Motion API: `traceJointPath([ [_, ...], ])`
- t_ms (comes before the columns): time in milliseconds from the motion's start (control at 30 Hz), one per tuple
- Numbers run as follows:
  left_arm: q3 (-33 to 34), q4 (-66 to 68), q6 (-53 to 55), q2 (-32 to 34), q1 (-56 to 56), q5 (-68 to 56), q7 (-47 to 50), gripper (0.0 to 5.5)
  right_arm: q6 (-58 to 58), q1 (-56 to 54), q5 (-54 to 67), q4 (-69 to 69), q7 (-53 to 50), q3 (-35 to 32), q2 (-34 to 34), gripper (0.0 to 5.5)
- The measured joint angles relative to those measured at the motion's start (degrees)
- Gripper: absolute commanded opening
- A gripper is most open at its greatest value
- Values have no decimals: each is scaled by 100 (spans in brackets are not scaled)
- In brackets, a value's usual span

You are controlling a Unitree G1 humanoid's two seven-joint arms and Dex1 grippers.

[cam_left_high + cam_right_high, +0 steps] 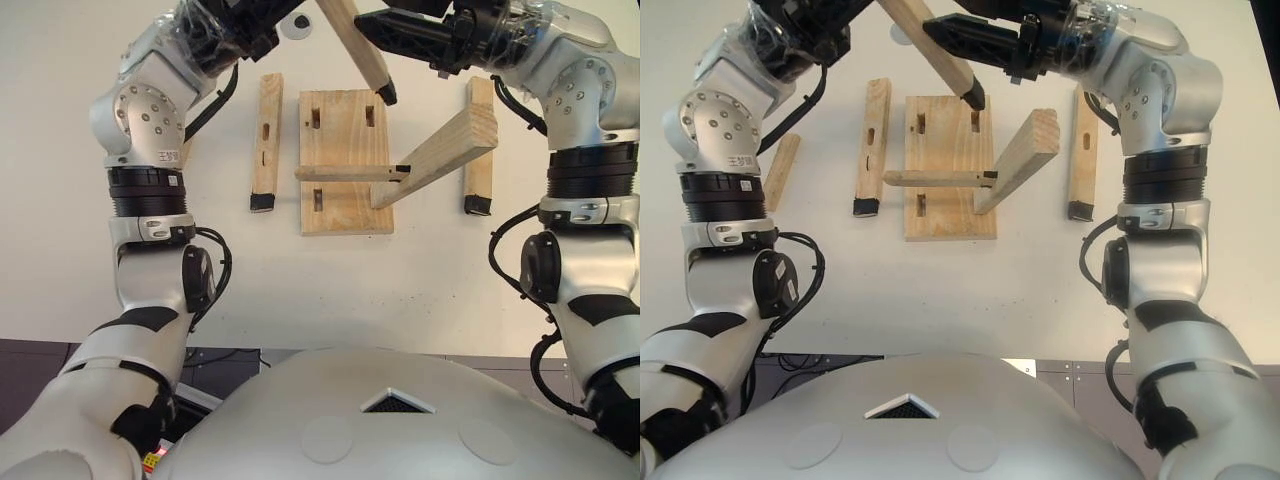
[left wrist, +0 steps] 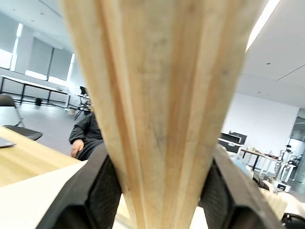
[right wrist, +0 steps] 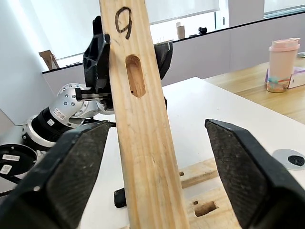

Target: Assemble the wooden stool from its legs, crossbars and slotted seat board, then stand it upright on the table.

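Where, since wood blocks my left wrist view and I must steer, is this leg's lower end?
Observer: The leg slants down so that its black-capped end is in the air above the seat board, just beside the far right slot. It does not touch.
Operator: Is the right tool holding it too?
Observer: No. The right tool is open, with one finger on either side of the leg and a gap on both sides.
Operator: Anything standing nearby?
Observer: Yes. A second leg rises tilted from the board's near right part, with a crossbar plugged into its side.
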Motion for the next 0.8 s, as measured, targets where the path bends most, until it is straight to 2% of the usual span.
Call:
traceJointPath([
  [100, 42, 137, -218, 215, 314, 155, -197, 207, -292, 164, -157, 130, -148, -146, -82, 385],
  [200, 145, -36, -332, 606, 860, 236, -488, 207, -470, 219, -157, 338, -491, -666, -321, 385],
  [400, 161, -535, -293, 1057, 1788, 268, -901, 207, -523, 497, -153, 410, -778, -951, -431, 385],
  [800, -30, -992, -340, 889, 2447, 267, -871, 207, -643, 620, -153, 501, -886, -988, -424, 385],
])
